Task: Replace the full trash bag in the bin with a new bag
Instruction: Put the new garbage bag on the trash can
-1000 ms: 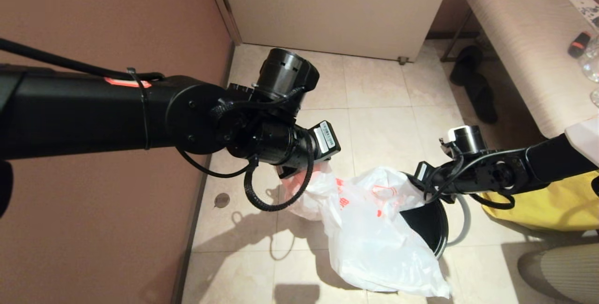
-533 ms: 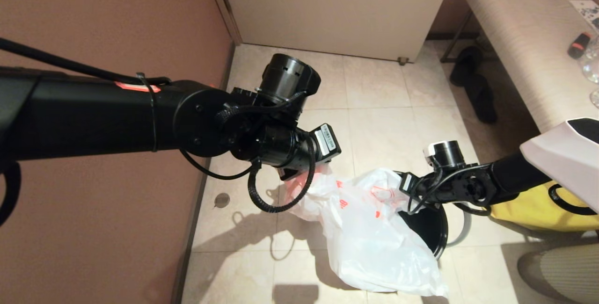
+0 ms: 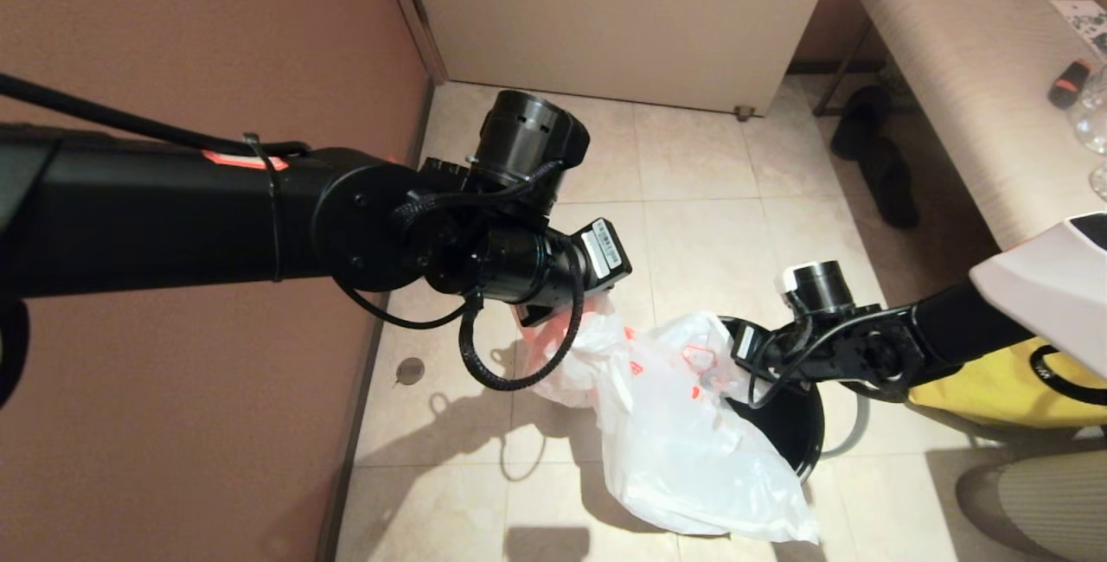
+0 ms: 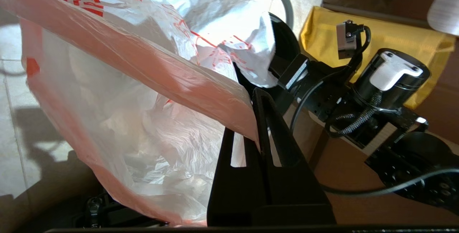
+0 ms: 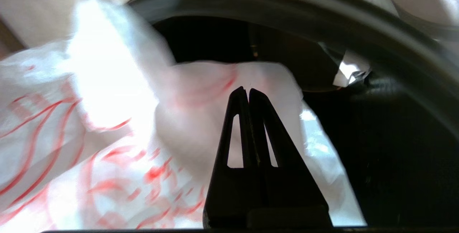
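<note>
Tiled floor [image 3: 692,199] carries the bin [image 3: 791,428] at 5 o'clock, unlined yet, while the left gripper's closed fingers pinch the new bag [image 3: 683,441] at its mouth and the right's, closed and empty, are against it.

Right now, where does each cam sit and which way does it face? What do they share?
Head: on the robot's head, looking forward and down at the floor; both arms show, left gripper and right gripper at the new bag draped over the bin.
Left wrist: behind the left gripper, shut on the bag's pink handle, looking toward the right arm and the yellow bag.
Right wrist: behind the right gripper, shut and empty against the bag, looking into the bin.
Shared: bag and bin in all three.
</note>
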Controlling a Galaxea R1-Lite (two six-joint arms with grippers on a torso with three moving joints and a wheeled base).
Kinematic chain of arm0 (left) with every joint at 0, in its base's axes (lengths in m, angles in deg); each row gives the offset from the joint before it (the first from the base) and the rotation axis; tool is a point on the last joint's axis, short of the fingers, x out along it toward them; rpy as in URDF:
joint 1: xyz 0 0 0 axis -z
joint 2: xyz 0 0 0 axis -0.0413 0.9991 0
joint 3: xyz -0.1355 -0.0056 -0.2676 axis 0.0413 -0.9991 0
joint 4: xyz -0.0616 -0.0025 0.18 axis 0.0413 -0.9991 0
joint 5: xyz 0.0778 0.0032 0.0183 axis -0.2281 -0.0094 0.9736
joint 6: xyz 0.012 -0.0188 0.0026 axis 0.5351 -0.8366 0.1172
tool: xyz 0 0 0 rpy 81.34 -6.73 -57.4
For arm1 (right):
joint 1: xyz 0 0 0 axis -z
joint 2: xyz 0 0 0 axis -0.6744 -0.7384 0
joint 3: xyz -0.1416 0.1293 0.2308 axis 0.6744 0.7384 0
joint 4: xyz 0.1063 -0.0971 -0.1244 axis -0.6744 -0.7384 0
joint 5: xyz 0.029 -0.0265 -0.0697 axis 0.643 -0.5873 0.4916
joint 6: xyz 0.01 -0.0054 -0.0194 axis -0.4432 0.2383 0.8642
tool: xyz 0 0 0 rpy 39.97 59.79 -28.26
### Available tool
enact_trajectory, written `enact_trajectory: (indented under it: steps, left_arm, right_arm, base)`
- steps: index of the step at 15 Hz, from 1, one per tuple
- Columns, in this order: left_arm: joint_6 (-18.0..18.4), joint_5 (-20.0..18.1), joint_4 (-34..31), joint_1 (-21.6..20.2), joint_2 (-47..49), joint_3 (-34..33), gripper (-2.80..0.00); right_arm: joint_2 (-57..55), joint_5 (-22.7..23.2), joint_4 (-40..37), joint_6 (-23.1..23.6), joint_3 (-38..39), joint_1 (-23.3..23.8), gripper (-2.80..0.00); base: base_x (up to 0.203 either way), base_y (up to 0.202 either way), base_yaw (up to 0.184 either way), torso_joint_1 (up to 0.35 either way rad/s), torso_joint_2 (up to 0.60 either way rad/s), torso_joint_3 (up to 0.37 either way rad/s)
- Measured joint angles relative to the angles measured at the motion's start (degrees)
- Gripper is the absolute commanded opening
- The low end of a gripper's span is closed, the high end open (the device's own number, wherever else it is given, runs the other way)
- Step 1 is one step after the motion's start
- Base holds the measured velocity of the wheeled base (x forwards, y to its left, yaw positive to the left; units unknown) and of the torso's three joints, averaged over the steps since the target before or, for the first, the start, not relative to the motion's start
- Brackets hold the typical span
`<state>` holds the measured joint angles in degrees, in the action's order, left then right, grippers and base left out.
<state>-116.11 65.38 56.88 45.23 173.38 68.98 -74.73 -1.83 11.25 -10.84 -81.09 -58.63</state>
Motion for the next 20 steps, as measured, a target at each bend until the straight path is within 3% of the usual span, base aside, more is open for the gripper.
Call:
enact_trajectory:
  steps: [6, 10, 14, 20]
  left_arm:
    - [0.03, 1.2, 0.05, 0.18, -0.62, 0.65, -2.8]
    - [0.09, 2.18, 0.12, 0.54, -0.75, 1.74, -2.8]
    - [0.02, 2.18, 0.16, 0.65, -0.69, 1.94, -2.8]
    - [0.11, 2.08, 1.04, 0.63, -0.53, 2.01, -2.8]
  right_arm:
    - [21.8, -0.13, -3.67, -0.23, 16.2, -0.97, -2.8]
    - [30.45, -0.22, -13.68, -4.34, 25.29, -8.55, -2.8]
    - [29.53, -0.69, -18.04, -5.41, 28.15, -12.89, -2.8]
    - [20.34, -1.32, -10.5, -6.18, 29.69, -14.82, -2.8]
  base:
    - [0.0, 0.0, 0.0, 0.0, 0.0, 0.0]
    - [0.0, 0.0, 0.0, 0.0, 0.0, 0.0]
    - [0.0, 0.0, 0.0, 0.0, 0.0, 0.0]
    - [0.0, 0.0, 0.0, 0.0, 0.0, 0.0]
